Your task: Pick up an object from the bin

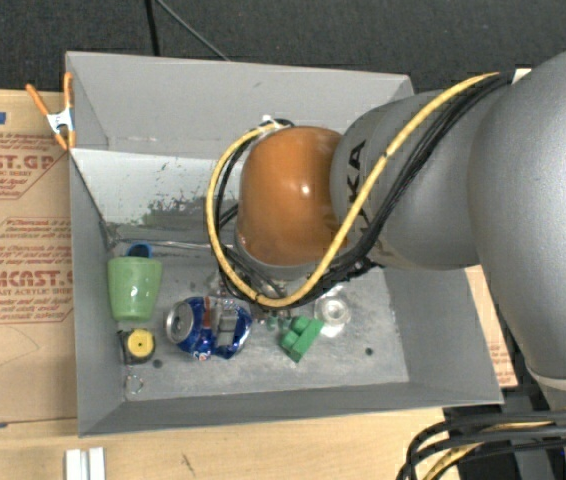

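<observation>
Tool (248, 300) state: cannot tell, as the orange cover (283, 203) hides it; the crushed blue can (208, 330) at 7 o'clock and the green block (301, 338) at 6 o'clock could cause a mis-centred, slipping grasp.

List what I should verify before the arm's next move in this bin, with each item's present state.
1. Things left to pick in the bin: ok; green cup, crushed blue can, green block, small yellow disc.
2. Thing the arm is lined up on: cannot tell; the orange wrist cover hides what is beneath.
3. Can and block apart: ok; a gap shows between them.
4. Block free of the clear round cap: cannot tell; they lie side by side.
5. Cup out of the arm's way: ok; it lies by the view's left wall.
</observation>
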Robot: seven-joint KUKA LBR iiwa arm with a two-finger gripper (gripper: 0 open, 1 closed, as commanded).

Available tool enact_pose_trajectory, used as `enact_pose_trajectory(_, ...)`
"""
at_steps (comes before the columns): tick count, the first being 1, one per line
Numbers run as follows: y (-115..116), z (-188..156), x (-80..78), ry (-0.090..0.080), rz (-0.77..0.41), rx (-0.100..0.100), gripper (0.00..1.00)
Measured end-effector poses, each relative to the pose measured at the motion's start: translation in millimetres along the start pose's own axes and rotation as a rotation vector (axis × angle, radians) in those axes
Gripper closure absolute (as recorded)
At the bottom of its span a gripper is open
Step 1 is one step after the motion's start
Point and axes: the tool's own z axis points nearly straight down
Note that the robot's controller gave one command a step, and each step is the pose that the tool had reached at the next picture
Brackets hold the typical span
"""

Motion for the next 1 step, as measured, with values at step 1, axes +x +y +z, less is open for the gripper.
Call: enact_pose_trajectory(1,26.6,-102.1,18.1,-0.002,-0.005,-0.002,1.00)
